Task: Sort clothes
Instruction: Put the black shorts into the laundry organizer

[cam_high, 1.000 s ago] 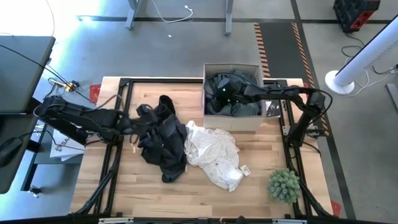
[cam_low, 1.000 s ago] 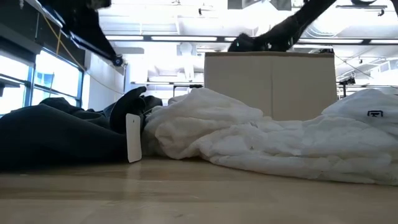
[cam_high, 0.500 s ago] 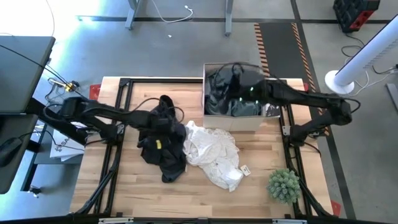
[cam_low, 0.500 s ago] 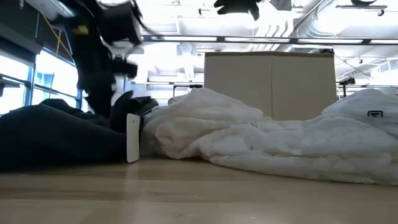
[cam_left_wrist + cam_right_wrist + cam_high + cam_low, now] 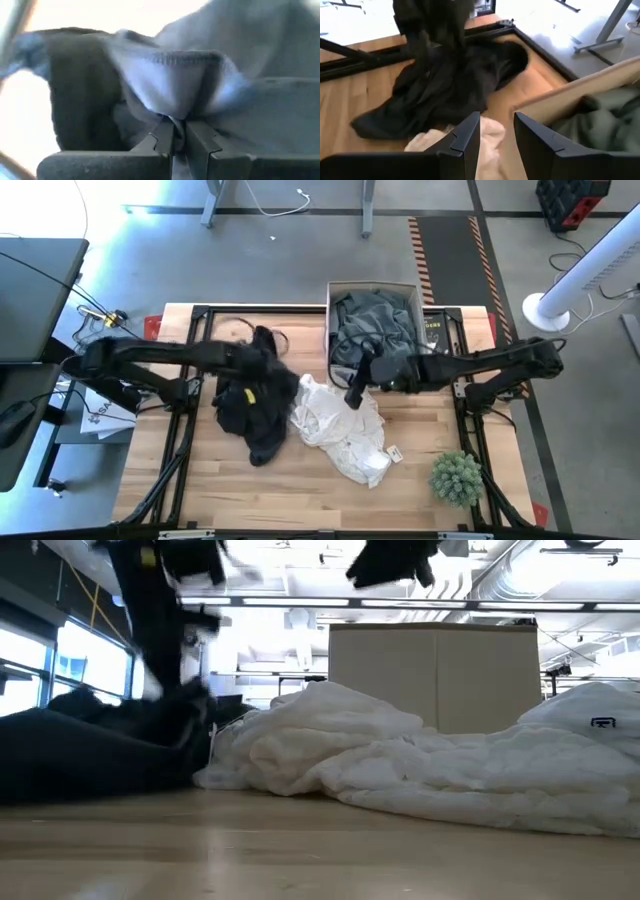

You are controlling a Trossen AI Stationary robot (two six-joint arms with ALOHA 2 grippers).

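A black garment [image 5: 255,405] lies in a heap at the table's middle left, and my left gripper [image 5: 260,362] is shut on it from above. Right of it lies a crumpled white garment [image 5: 345,430]. My right gripper [image 5: 352,395] hangs open over the white garment's far edge, by the front left corner of the cardboard box [image 5: 400,375], with nothing between its fingers [image 5: 470,137]. A dark grey-green garment [image 5: 375,325] fills the box. In the low view the black garment [image 5: 160,660] rises in a strand from its heap on the table. My left gripper pinches a bunched fold of the black garment [image 5: 182,107] between its two fingers, just below a stitched hem. Several layers are gathered there. That part is drawn up off the table, while the rest of the garment [image 5: 90,755] lies on the tabletop.
A small spiky green plant [image 5: 457,477] stands at the near right corner. The box takes up the far middle right. Black frame rails [image 5: 190,430] run along both table sides. Bare wood [image 5: 230,490] shows along the near edge.
My left gripper has gone down onto the black garment and shut on it, drawing part of it up; the heap has shifted. My right gripper has come out of the box toward the near edge and now hangs over the white garment.
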